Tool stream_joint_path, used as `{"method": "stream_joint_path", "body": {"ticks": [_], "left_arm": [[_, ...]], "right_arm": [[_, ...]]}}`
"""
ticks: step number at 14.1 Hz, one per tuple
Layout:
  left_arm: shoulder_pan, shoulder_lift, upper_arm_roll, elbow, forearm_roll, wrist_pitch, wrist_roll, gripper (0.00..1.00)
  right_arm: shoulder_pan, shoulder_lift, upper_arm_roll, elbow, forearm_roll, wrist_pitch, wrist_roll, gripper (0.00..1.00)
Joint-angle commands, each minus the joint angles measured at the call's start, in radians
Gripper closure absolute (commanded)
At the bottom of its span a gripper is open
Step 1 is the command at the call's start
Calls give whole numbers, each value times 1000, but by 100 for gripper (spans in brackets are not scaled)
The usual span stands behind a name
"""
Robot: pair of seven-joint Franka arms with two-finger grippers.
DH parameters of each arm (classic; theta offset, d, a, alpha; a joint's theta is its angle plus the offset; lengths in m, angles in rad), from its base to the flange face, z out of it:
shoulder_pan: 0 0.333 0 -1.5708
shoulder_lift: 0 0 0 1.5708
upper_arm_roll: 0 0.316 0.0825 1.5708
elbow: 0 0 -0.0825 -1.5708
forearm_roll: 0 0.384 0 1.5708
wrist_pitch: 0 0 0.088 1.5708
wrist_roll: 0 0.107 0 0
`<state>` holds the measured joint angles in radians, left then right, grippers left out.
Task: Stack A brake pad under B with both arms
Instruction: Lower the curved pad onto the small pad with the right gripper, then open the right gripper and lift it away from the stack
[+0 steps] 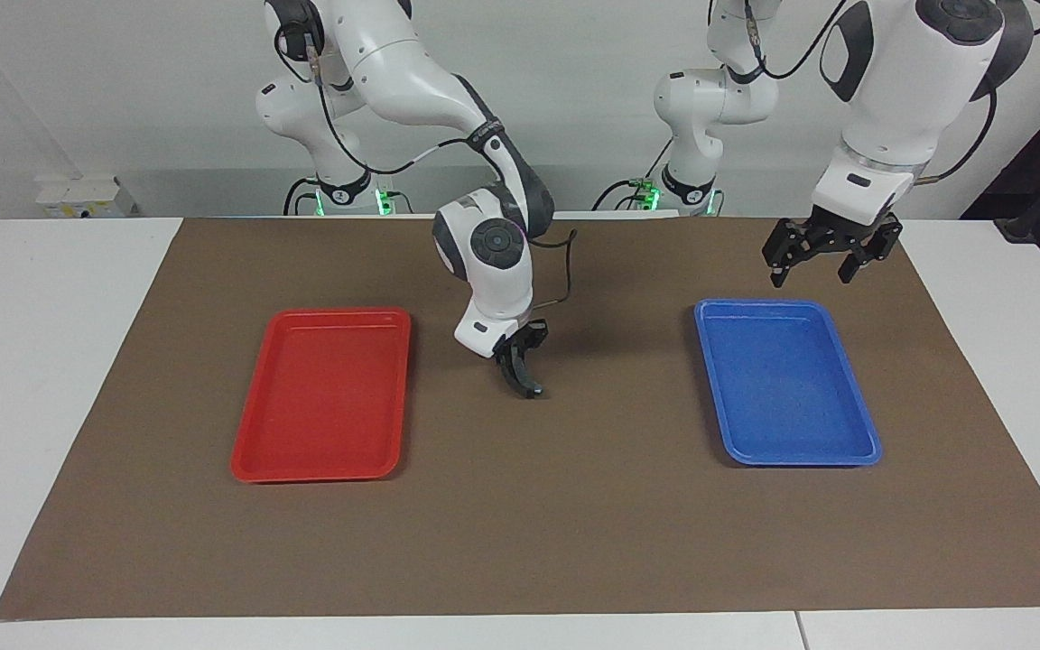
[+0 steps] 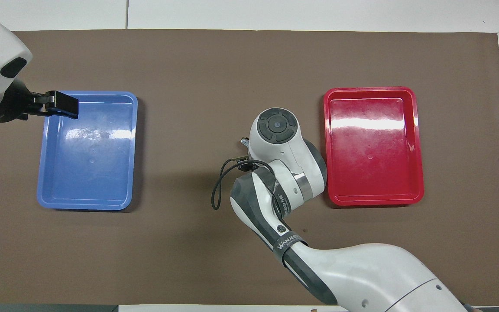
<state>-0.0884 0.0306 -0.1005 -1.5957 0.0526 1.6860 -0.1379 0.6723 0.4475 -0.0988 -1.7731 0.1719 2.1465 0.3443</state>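
My right gripper point(image 1: 531, 388) points down at the middle of the brown mat, between the two trays, with its tip at or just above the mat. Seen edge-on, it is one dark curved shape, and I cannot tell whether anything is in it. In the overhead view my own right wrist hides it. The A brake pad and B show in neither view. My left gripper point(image 1: 822, 257) is open and empty, raised over the mat by the blue tray. It also shows in the overhead view point(image 2: 69, 105).
An empty red tray point(image 1: 254, 451) lies toward the right arm's end of the table and an empty blue tray point(image 1: 854, 456) toward the left arm's end. The brown mat point(image 1: 520, 542) covers the white table.
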Motion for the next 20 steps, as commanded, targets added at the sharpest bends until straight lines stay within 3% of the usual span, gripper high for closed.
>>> {"method": "stream_joint_path", "body": {"ticks": [1, 2, 3, 4, 15, 20], "left_arm": [[-7, -32, 7, -33, -13, -6, 12, 1], [-7, -32, 7, -33, -13, -5, 12, 1], [-7, -32, 8, -33, -13, -5, 12, 1], [-7, -32, 7, -33, -13, -5, 12, 1], [-7, -32, 7, -32, -13, -5, 11, 1], [-7, -31, 7, -30, -13, -5, 11, 1]], "right_arm": [[18, -23, -2, -51, 18, 35, 21, 71], [24, -21, -2, -51, 18, 35, 21, 52], [26, -21, -2, -51, 18, 36, 27, 20], [27, -21, -2, -48, 18, 38, 47, 0], [12, -69, -15, -28, 0, 21, 65, 0], [-131, -177, -16, -29, -61, -36, 56, 0]]}}
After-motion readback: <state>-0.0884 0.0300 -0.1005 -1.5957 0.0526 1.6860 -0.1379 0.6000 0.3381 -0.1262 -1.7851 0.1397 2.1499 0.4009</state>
